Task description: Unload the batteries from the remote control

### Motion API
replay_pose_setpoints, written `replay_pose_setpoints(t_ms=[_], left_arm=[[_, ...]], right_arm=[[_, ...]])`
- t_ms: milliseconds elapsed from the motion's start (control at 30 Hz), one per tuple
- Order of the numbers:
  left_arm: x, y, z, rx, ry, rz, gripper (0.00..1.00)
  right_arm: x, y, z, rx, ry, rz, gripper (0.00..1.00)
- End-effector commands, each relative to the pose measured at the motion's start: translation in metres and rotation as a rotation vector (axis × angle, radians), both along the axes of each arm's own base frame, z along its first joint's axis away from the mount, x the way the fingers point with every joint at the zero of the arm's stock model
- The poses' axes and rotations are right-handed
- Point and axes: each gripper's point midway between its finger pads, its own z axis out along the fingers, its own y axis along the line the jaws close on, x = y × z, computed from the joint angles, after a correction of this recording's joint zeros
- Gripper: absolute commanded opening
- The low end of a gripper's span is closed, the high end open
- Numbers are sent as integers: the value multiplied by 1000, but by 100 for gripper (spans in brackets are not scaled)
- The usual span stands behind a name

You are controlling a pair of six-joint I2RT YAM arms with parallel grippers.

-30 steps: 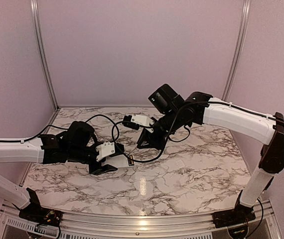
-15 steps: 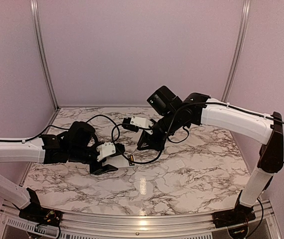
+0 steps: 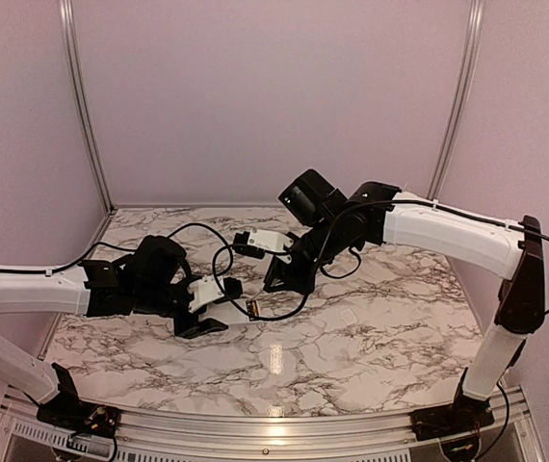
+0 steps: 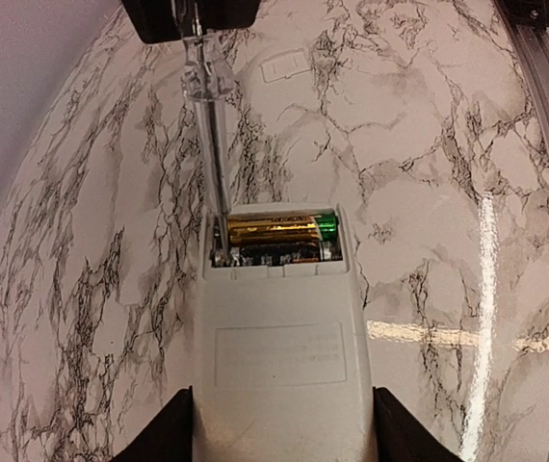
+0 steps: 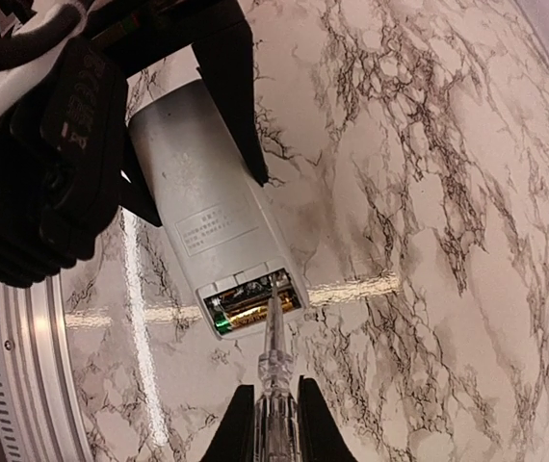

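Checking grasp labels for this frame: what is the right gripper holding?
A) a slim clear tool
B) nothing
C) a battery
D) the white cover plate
A: the right gripper is shut on a slim clear tool, whose tip reaches into the open recess of the remote control, beside the gold battery.

Tool pokes into the recess from the far end, blocking that way in. Left gripper hugs both long sides of the remote. Cable loops between the arms. Room on the table rightward, past the cover.
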Motion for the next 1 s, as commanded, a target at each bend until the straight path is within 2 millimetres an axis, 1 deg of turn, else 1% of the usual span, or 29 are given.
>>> replay_pose_setpoints(t_ms=[0,233,367,600,967], left_arm=[[4,-16,18,-58,-15,-24,0],[4,-16,18,-60,-17,-23,0],[4,-17,19,-65,-14,-24,0],[1,-16,26,-92,-22,-29,0],[-4,-14,44,-140,-60,-52,0]], right_arm=[[19,-3,7,-26,-92,-71,0],[25,-2,14,-12,-116,-95,0],[21,0,11,-5,-91,-85,0],[15,12,22,74,-59,-68,0],[4,11,12,80,-20,-26,0]])
